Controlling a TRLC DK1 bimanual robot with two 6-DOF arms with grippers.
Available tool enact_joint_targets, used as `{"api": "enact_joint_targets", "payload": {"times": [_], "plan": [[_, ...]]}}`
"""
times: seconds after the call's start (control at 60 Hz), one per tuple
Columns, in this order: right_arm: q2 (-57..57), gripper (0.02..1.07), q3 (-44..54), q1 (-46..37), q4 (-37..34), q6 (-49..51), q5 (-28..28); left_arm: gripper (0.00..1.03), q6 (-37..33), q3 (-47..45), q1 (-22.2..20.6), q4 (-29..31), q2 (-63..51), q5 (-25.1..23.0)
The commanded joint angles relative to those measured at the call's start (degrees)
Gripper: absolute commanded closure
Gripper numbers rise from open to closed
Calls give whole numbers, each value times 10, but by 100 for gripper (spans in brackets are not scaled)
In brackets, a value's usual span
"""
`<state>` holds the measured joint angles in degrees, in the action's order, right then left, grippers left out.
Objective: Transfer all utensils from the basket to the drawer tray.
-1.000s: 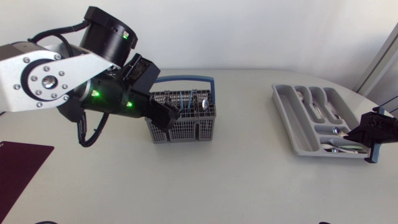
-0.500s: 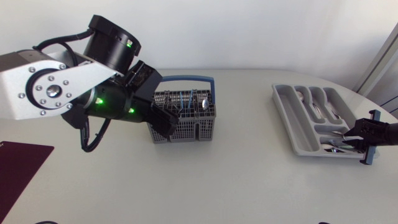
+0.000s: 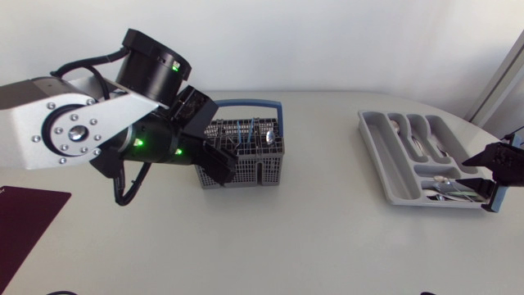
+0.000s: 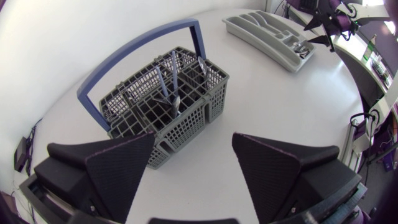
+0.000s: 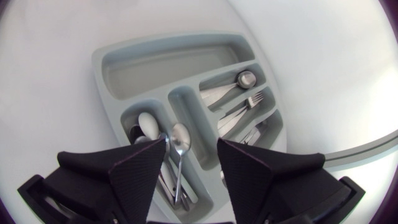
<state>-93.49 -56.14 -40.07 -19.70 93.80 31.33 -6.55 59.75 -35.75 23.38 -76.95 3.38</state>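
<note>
Utensils [image 4: 176, 99] are sitting in the basket [image 4: 189, 124], my left claw [image 4: 194, 142] hovering spread apart beside it, right claw [image 5: 191, 144] gaping over the drawer tray [image 5: 161, 71].

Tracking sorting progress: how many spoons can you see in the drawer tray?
3. One spoon lies in the compartment beside the fork; a second spoon and a third spoon lie side by side just ahead of the right claw. Others may be hidden under it.
</note>
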Motion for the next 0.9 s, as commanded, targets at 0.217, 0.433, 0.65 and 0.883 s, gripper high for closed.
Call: {"api": "enact_joint_targets", "payload": {"times": [0.217,0.433,0.65,0.883], "plan": [[107,24,88,78,-17,-162,15,23,-50,-101,-52,-119,1,64],[207,24,159,184,-17,-264,12,28,-87,-141,-75,-207,-17,117],[284,24,199,279,-10,-338,-5,40,-144,-191,-73,-331,-22,139],[287,24,212,355,14,-390,-36,40,-161,-201,-60,-396,-47,149]]}}
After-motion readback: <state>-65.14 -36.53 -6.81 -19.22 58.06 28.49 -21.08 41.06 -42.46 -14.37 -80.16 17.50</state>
